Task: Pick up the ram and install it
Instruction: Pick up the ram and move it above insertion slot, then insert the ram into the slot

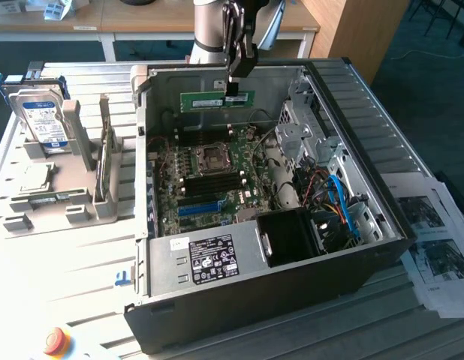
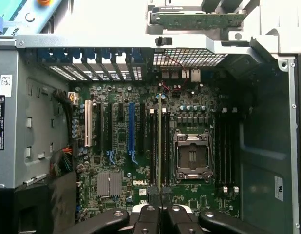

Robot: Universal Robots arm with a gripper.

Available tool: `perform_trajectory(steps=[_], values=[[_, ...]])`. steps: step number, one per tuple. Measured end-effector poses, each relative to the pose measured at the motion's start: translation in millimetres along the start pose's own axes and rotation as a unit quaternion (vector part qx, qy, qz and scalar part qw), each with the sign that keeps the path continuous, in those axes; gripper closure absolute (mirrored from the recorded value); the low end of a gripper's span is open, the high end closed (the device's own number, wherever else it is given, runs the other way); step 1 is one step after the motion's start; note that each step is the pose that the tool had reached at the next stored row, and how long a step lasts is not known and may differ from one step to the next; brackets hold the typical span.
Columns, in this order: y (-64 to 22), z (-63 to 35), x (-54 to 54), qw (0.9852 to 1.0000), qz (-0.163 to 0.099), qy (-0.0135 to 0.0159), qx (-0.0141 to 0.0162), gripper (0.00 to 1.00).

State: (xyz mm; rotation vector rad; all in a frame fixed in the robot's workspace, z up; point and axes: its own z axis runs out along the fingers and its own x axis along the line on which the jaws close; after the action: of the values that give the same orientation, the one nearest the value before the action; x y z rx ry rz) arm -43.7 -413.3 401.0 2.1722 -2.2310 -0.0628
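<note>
The ram (image 1: 215, 100) is a long green stick that hangs level above the back of the open computer case (image 1: 239, 262). My gripper (image 1: 233, 93) is shut on its upper edge, near the end toward the exterior view's right. In the wrist view the ram (image 2: 159, 141) shows edge-on as a thin pale line running out from between my fingers (image 2: 146, 217). It lies over the black memory slots (image 2: 165, 146) beside the empty processor socket (image 2: 192, 156). The stick hangs well above the motherboard (image 1: 209, 180) and touches nothing.
A grey fixture (image 1: 52, 202) on the exterior view's left holds a hard drive (image 1: 40, 120) and upright boards. A black fan shroud (image 1: 288, 236) and blue cables (image 1: 341, 202) sit inside the case. Papers (image 1: 435, 240) lie to the right. A red button (image 1: 55, 341) is at the front left.
</note>
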Motion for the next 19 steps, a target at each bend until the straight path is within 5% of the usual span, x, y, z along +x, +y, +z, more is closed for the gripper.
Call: perform_trajectory(steps=[19], values=[[-0.2,4.9,0.1,1.0000,0.000,0.0000,0.0008,0.89]])
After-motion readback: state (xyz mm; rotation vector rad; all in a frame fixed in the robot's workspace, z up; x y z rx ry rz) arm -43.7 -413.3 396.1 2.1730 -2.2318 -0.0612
